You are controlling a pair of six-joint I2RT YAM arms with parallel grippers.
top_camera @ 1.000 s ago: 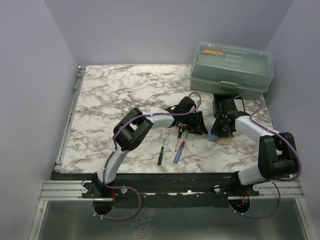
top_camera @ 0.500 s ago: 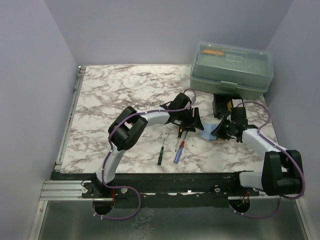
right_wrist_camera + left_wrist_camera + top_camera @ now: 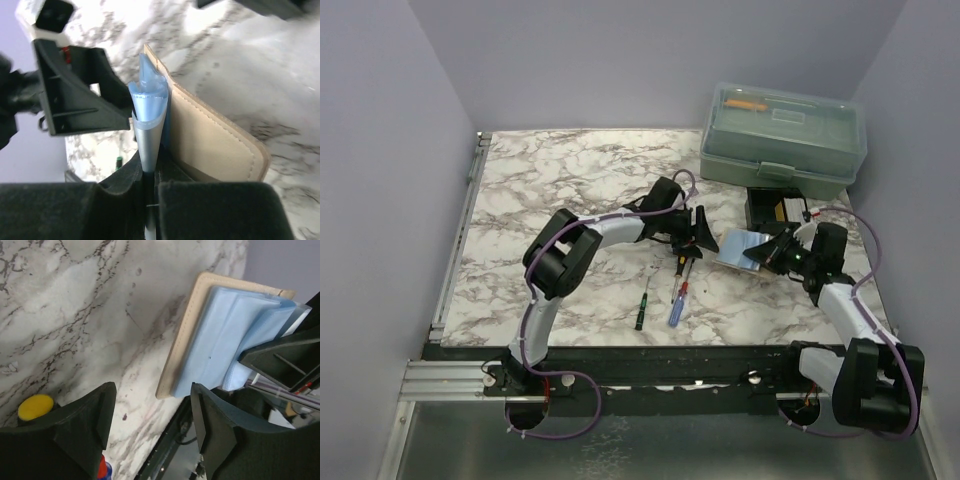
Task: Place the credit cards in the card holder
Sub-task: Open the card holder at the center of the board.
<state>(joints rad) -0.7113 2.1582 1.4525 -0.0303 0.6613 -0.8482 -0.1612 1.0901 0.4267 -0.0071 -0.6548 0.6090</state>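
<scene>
R gripper (image 3: 147,176) pinched tight on the card holder's clear blue plastic sleeves (image 3: 149,107), edge-on in its grip; holder's tan cover is held up by them; L gripper (image 3: 152,412) spread wide, holding nothing, just beside holder's edge, above marble table (image 3: 75,315).

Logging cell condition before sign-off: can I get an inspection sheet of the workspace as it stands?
Surface: marbled table, no damage seen.
Job's things: cards, holder; whether cards tucked in, cannot tell.
Clutter: toolbox shut, at back; screwdrivers; black box.
Grippers: left gripper open, empty, beside holder; right gripper shut on holder's plastic sleeves.
Cables: purple cables looped along arms, no snag seen.
Surroundings: lilac walls; nothing else seen.
</scene>
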